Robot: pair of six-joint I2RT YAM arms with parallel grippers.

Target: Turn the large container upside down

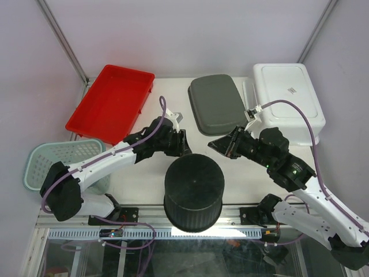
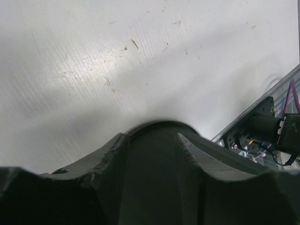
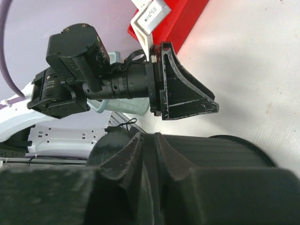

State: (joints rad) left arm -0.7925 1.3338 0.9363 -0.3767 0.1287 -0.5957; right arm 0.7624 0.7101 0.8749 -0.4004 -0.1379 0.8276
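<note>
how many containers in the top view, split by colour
red tray: 1
grey tray: 1
white bin: 1
pale green basket: 1
black large container: 1
total: 5

Red tray (image 1: 110,103), grey lid (image 1: 217,104), white bin (image 1: 287,98), pale green basket (image 1: 43,161)

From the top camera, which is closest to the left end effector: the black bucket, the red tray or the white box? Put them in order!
From the left end effector:
1. Black bucket, just in front of it.
2. Red tray, back left.
3. White box, back right.
</note>
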